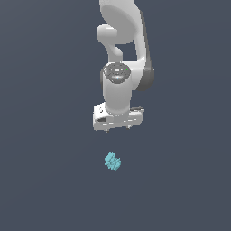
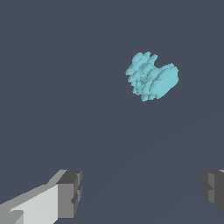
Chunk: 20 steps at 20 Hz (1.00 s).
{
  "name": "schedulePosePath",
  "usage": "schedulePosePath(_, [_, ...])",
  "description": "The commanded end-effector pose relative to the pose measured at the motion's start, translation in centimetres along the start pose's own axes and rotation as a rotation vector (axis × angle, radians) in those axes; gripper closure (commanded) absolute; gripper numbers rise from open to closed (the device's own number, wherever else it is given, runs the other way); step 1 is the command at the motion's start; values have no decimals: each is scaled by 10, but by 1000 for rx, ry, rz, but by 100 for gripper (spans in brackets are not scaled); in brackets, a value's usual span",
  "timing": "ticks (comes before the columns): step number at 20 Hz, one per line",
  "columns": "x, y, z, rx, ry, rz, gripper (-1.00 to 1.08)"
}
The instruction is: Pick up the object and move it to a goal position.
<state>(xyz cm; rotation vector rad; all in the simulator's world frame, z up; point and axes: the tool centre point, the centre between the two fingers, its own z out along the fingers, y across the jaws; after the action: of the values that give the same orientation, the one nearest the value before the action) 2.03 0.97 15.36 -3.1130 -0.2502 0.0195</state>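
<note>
Object: a small light-cyan blob (image 1: pixel 113 161), lumpy and ridged, lying a little below centre of the exterior view. In the wrist view it (image 2: pixel 151 76) sits in the upper right of the frame. Much smaller than the tool above it.

Object contact: none. It rests alone on the surface, clear of the tool in both views.

Gripper: white gripper (image 1: pixel 118 129), pointing down, placed just above centre in the exterior view and directly above the object with a visible gap between them. The wrist view shows the gripper (image 2: pixel 142 194) with two grey fingertips (image 2: pixel 70 192) at the lower corners, set wide apart with nothing between them.

Alignment: in the wrist view the object lies beyond the line joining the fingertips, not between them. Judged not yet centred for a grasp.

Step in hand: approach before the pick, by my judgement. Nothing is grasped; lift and transfer remain.

Next move calls for: shifting the tool until the blob falls between the jaws, then lowering, then closing. The blob's small size and uneven ridges suggest little margin for a misplaced close.

Goal position: no marker visible in either view; cannot tell where it lies.

Surface: plain dark grey-blue floor (image 1: pixel 45 180), flat, uniform, unmarked.

Room: no walls, edges or other items discernible; the arm (image 1: pixel 124 40) enters from the top of the exterior view.
</note>
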Motion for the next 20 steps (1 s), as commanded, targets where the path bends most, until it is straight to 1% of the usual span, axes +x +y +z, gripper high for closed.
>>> schedulePosePath(1, [8,2,3,-3,0,-52,-92])
schedulePosePath(20, [81,27,40,-19,1,-562,-92])
